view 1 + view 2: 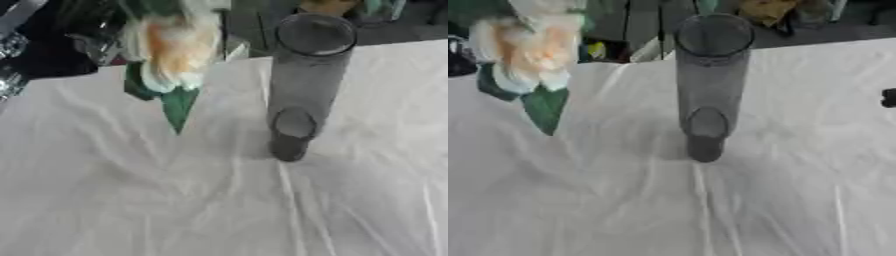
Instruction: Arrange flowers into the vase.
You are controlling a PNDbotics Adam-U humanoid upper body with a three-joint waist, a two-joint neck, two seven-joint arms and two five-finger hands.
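A flower (175,47) with white and orange petals and green leaves (178,107) hangs in the air above the table's far left, blurred. Dark and silver parts of my left arm (92,45) show just left of it at the upper left; the hand's hold on the stem is hidden. A tall grey see-through vase (306,75) stands upright on the white cloth (219,200) right of the flower, its round mouth (315,34) open and nothing in it. Of my right hand (889,97) only a black tip shows at the right edge, apart from the vase.
The wrinkled white cloth covers the whole table, and its near half is bare. Beyond the far edge stands dark clutter (772,12) with yellow and green things. Shiny metal parts of my left arm show at the far left edge.
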